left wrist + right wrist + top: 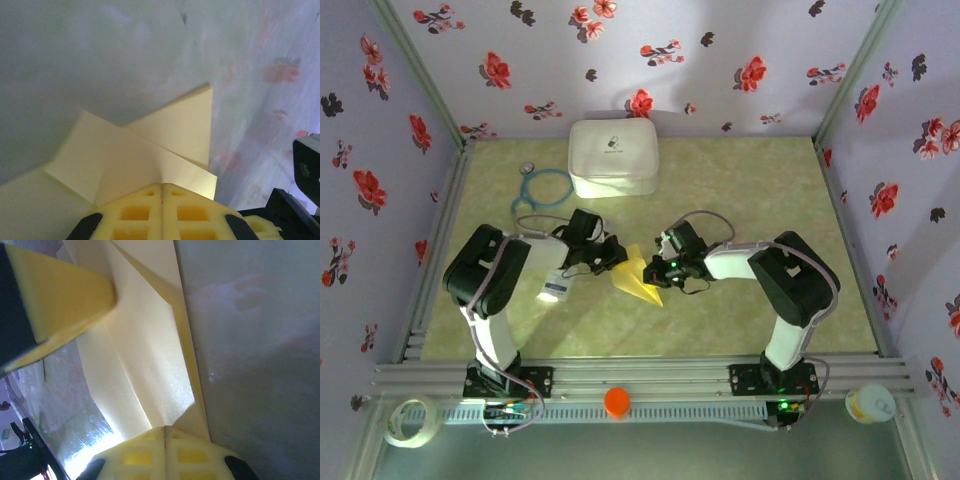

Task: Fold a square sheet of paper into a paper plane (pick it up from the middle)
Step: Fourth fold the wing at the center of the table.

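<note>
On the counter (750,200), in front of the white case (613,158), my left gripper (617,258) and right gripper (658,268) are each pressed together, the right pinching the part-folded yellow paper (640,282), the left moving over it. A blue ring (542,190) lies just left of the case. A small white packet (553,287) sits front-left of it.

Green table (740,200): white case (613,158), blue hoop (542,190), packet (553,287)
</note>
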You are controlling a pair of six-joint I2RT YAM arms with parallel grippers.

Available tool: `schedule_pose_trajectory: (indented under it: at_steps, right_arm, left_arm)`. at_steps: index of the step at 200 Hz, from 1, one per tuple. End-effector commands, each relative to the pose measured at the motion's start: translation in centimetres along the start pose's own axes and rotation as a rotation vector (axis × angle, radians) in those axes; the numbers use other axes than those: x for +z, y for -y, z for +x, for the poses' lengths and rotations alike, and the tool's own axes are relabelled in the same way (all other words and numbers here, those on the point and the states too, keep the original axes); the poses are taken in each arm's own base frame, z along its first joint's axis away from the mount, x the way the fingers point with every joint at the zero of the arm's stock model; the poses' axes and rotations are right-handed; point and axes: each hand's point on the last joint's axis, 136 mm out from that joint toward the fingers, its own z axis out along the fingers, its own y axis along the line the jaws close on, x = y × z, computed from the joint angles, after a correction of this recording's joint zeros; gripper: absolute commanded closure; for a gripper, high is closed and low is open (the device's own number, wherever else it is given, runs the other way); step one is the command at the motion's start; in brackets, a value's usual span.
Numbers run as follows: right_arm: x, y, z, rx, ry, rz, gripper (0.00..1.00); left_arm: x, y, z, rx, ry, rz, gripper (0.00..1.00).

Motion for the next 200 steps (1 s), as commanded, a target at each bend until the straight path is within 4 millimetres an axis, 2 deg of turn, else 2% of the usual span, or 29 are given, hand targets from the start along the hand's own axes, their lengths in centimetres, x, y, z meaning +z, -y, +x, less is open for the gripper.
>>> schedule_pose_trajectory:
  at_steps: [1,21,47,116,132,175,200]
  right_arm:
    - [-0.1,4.2,3.1,0.107,-0.083,0.144,1.0]
    - [0.0,4.3,3.1,0.109,-0.083,0.143,1.0]
    - [0.0,4.2,3.1,0.109,-0.08,0.14,1.0]
    - [-0.1,4.1,3.1,0.105,-0.079,0.137,1.0]
    - [0.0,4.1,3.0,0.106,-0.078,0.133,1.0]
    - [0.0,3.9,2.8,0.108,-0.073,0.126,1.0]
    - [0.0,3.8,2.9,0.11,-0.075,0.126,1.0]
  left_arm:
    - [-0.3,-3.8,-1.5,-0.005,0.031,-0.126,1.0]
    - [-0.6,-5.0,-2.2,-0.001,0.048,-0.159,1.0]
    - [-0.8,-5.6,-2.5,0.042,0.063,-0.177,1.0]
    - [-2.1,-5.1,-5.3,0.053,0.117,-0.182,1.0]
    - [-2.3,-4.4,-5.6,0.05,0.123,-0.17,1.0]
    - [-4.8,-0.4,-6.0,0.095,0.186,-0.133,1.0]
    - [-5.4,1.6,-5.8,0.115,0.194,-0.11,0.99]
